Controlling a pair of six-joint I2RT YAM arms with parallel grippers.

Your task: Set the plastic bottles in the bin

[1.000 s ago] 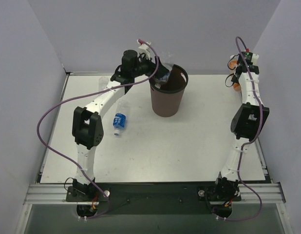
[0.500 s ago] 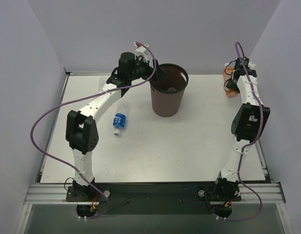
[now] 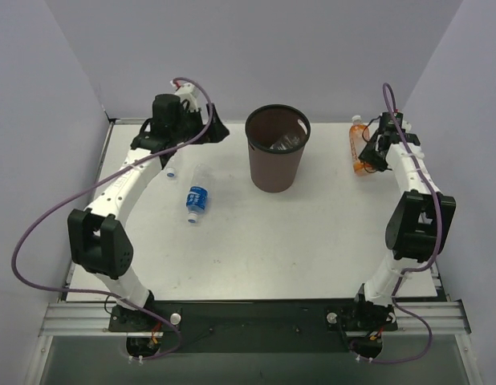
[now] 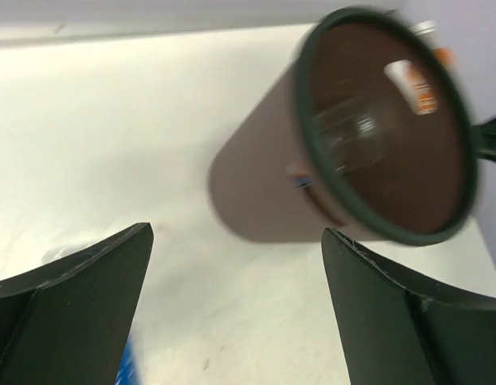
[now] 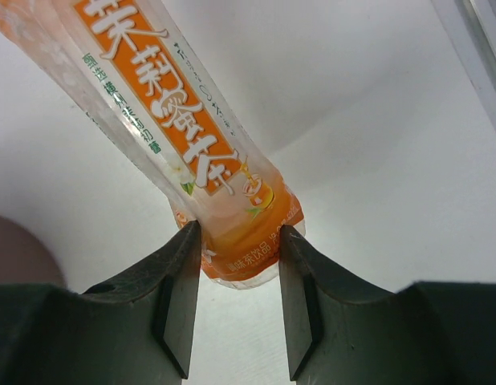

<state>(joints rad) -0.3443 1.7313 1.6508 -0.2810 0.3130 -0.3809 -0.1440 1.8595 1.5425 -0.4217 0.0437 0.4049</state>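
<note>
Fingers of the right gripper (image 5: 237, 241) were clamped on the base end of the orange bottle (image 5: 192, 136), which slanted away with its cap end leading. We judged that grip would let the bottle tip cap-first into the bin (image 3: 276, 170). It hung near the far right corner of the desk (image 3: 312, 241), well apart from the bin, which stood at the middle of the far edge. The left gripper (image 4: 237, 231) had its fingers spread wide and held nothing. It looked across at the bin's mouth, where a clear bottle (image 4: 352, 132) lay inside. The blue-labelled bottle (image 3: 197, 199) lay on the desk to the left of the bin, probably the left arm's next pick.

A second earlier the left gripper had been at the bin's rim with a bottle in it. Half a second earlier it was at the rim with no bottle showing. Now it had drawn back toward the far left corner with the bottle down in the bin. Meanwhile the right arm had carried the orange bottle away from the far right edge and a little toward the bin.
</note>
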